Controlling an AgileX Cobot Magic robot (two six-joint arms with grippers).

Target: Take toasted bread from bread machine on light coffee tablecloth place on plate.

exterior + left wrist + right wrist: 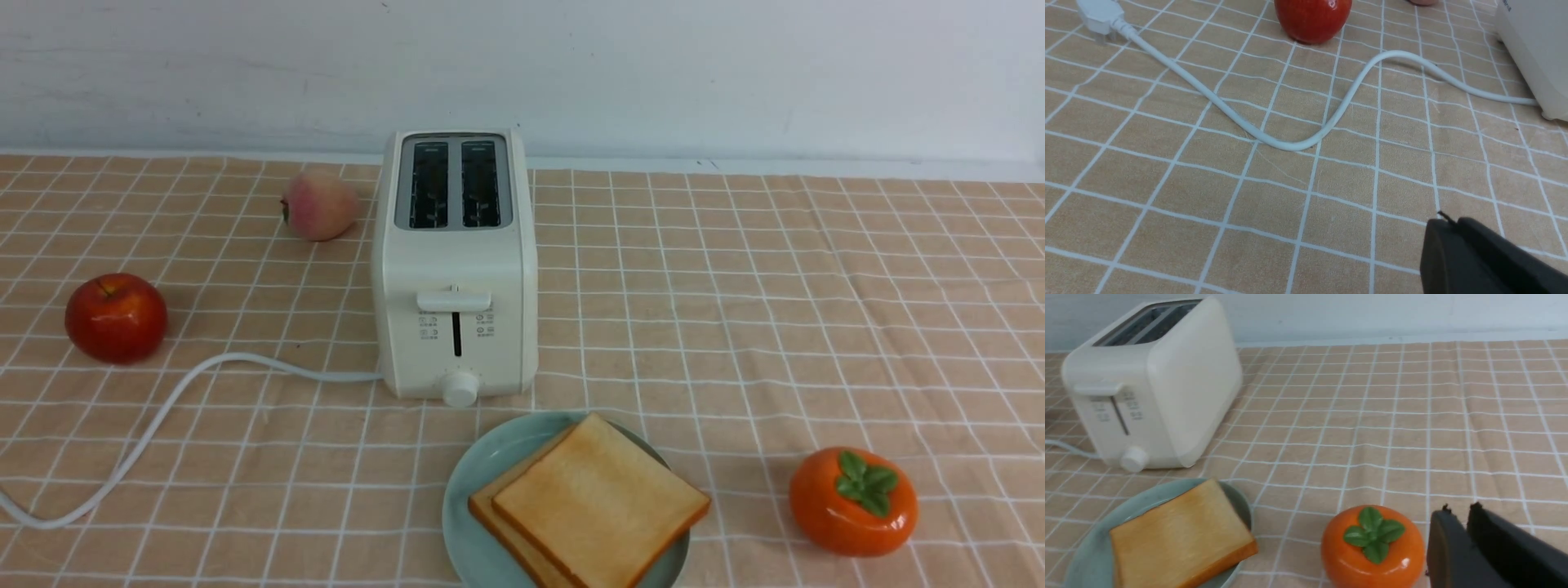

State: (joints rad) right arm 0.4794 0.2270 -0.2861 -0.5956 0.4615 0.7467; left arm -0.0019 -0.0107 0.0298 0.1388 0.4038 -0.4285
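Note:
The cream-white bread machine (454, 269) stands mid-table on the peach-tan checked tablecloth (775, 327), and both of its top slots look empty. Just in front of it, two slices of toasted bread (600, 498) lie stacked flat on the mint-green plate (465, 498). The right wrist view also shows the bread machine (1151, 384), the plate (1147, 490) and the toasted bread (1180, 535). Neither arm appears in the front view. My left gripper (1447, 222) hangs shut and empty over bare cloth. My right gripper (1458, 509) is high above the table, short of the orange fruit, with a narrow gap between its fingers and nothing held.
A red apple (116, 317) and a peach (320, 204) lie left of the bread machine. An orange persimmon (853, 502) sits right of the plate. The white cord (163, 416) snakes to the front left and ends in a plug (1100, 18). A wall closes the back.

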